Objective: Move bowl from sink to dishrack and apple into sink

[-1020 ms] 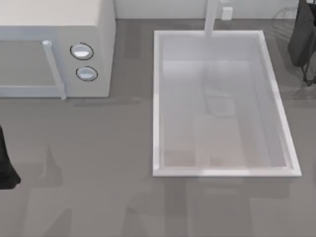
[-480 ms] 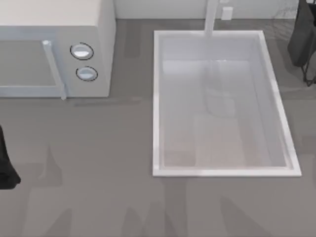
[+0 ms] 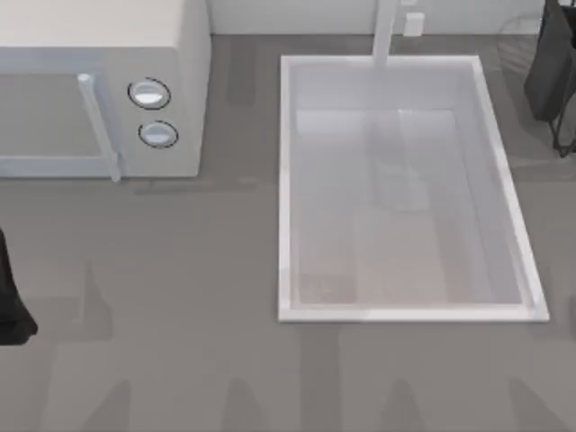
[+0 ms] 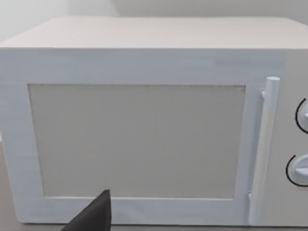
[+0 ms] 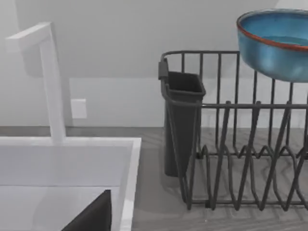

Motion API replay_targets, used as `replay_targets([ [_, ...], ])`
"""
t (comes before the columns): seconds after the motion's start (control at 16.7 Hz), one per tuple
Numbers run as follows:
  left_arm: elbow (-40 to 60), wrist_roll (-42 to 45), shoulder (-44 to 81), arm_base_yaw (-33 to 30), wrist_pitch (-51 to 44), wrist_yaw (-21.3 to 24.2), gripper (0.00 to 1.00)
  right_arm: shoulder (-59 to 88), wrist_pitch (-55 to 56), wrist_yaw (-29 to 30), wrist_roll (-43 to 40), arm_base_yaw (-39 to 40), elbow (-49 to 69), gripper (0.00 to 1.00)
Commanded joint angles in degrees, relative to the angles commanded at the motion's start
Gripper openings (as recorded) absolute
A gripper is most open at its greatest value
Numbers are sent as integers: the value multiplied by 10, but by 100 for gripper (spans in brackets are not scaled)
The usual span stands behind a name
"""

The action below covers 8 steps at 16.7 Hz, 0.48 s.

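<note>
Sitting at the upper left of the top view, a white microwave (image 3: 99, 85) shows two round knobs (image 3: 149, 94) and a pale door handle (image 3: 97, 126). Left arm (image 3: 11, 297) pokes in as a dark shape at the left edge, mid-low; its fingers' state cannot be told. Left wrist view faces the microwave door (image 4: 137, 139) head-on, with a dark finger tip (image 4: 94, 216) at the bottom edge. Grey bench (image 3: 180, 360) runs across the lower frame. Sink (image 3: 286, 180), white with a raised rim, takes the centre-right of the top view, faucet post (image 3: 385, 31) at its top edge. Dishrack is a dark shape at the upper right corner. Right wrist view: sink corner (image 5: 130, 183) lower left, faucet (image 5: 50, 82) left, dark wire dishrack (image 5: 231, 144) with a dark cup holder (image 5: 180, 120) right of centre, blue bowl (image 5: 276, 45) at the upper right, up at the rack's top rail.
</note>
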Motion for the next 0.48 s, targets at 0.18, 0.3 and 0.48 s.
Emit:
replay_targets([
  [0.18, 0, 0, 0, 0, 0, 0, 100, -5, -4, 4, 0, -1, -4, 100],
  [0.3, 0, 0, 0, 0, 0, 0, 100, -5, -4, 4, 0, -1, -4, 100],
  [0.48, 0, 0, 0, 0, 0, 0, 100, -5, -4, 4, 0, -1, -4, 100],
])
